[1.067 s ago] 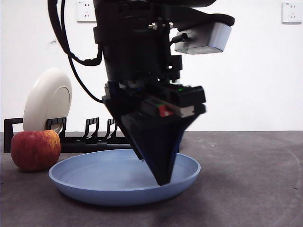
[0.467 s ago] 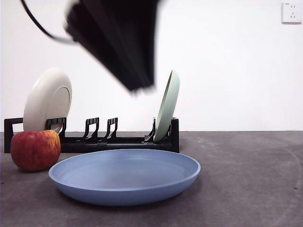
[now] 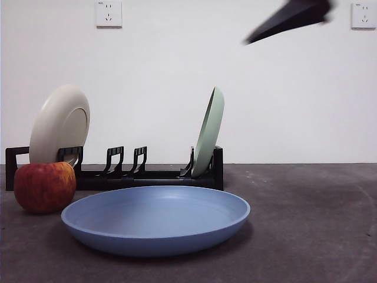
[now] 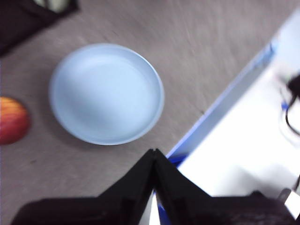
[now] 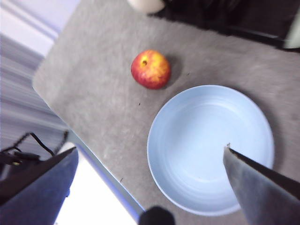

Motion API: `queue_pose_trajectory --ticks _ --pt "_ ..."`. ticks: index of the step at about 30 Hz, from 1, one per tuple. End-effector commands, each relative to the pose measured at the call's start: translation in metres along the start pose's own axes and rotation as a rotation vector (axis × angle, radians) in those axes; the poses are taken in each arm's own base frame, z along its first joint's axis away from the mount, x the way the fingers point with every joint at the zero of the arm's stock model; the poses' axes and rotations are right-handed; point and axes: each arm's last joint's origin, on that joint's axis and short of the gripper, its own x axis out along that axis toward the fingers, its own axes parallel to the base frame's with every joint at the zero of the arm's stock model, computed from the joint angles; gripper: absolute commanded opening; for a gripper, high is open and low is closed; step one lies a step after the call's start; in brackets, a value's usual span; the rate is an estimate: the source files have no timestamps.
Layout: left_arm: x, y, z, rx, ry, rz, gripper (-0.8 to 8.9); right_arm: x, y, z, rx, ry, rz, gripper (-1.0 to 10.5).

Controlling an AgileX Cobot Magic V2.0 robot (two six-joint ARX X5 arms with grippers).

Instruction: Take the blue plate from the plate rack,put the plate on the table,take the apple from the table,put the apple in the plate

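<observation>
The blue plate point(image 3: 155, 219) lies flat and empty on the table point(image 3: 306, 236), in front of the plate rack point(image 3: 147, 175). The apple point(image 3: 45, 186) stands on the table just left of the plate, apart from it. My left gripper point(image 4: 153, 152) is shut and empty, high above the table's edge, with the plate point(image 4: 107, 93) and apple point(image 4: 11, 119) far below it. My right gripper point(image 5: 150, 150) is wide open and empty, high over the plate point(image 5: 211, 147) and apple point(image 5: 150, 69). A blurred black gripper tip point(image 3: 288, 17) shows at the front view's top right; I cannot tell which arm it is.
A beige plate point(image 3: 60, 124) stands in the rack's left end and a pale green plate point(image 3: 208, 132) in its right end. The table's edge point(image 4: 225, 98) runs close by the plate, with a white floor beyond it.
The arm that stood down in the blue plate lifted off up and to the left and left the front view. A black tip now shows at the top right. Plate and apple have not moved.
</observation>
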Motion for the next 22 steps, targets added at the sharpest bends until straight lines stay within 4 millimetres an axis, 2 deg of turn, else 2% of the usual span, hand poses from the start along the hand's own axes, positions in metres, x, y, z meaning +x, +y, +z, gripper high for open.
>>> queue_pose_trajectory --ticks 1,6,11,13,15,17,19,22 --pt "-0.016 0.011 -0.013 -0.101 -0.014 0.068 -0.06 0.040 0.011 0.016 -0.057 0.067 -0.004 7.1" --pt "-0.037 0.023 -0.026 -0.152 -0.070 0.091 -0.06 0.100 0.035 0.046 -0.196 0.136 -0.025 7.3" --pt "-0.042 0.025 -0.028 -0.129 -0.088 0.083 -0.06 0.165 0.056 0.069 -0.317 0.193 -0.112 7.4" --pt "-0.042 0.025 -0.028 -0.106 -0.086 0.083 -0.06 0.190 0.061 0.073 -0.338 0.205 -0.119 8.1" --pt "-0.042 0.025 -0.028 -0.087 -0.085 0.081 -0.06 0.213 0.065 0.076 -0.353 0.208 -0.118 8.7" --pt "-0.042 0.024 -0.028 -0.073 -0.073 0.058 -0.06 0.244 0.065 0.077 -0.372 0.205 -0.148 8.9" --pt "-0.042 0.024 -0.029 -0.073 -0.071 0.050 -0.06 0.270 0.059 0.073 -0.379 0.217 -0.165 8.9" --pt "-0.043 0.024 -0.029 -0.055 -0.075 0.049 -0.06 0.304 0.043 0.057 -0.371 0.275 -0.185 8.9"
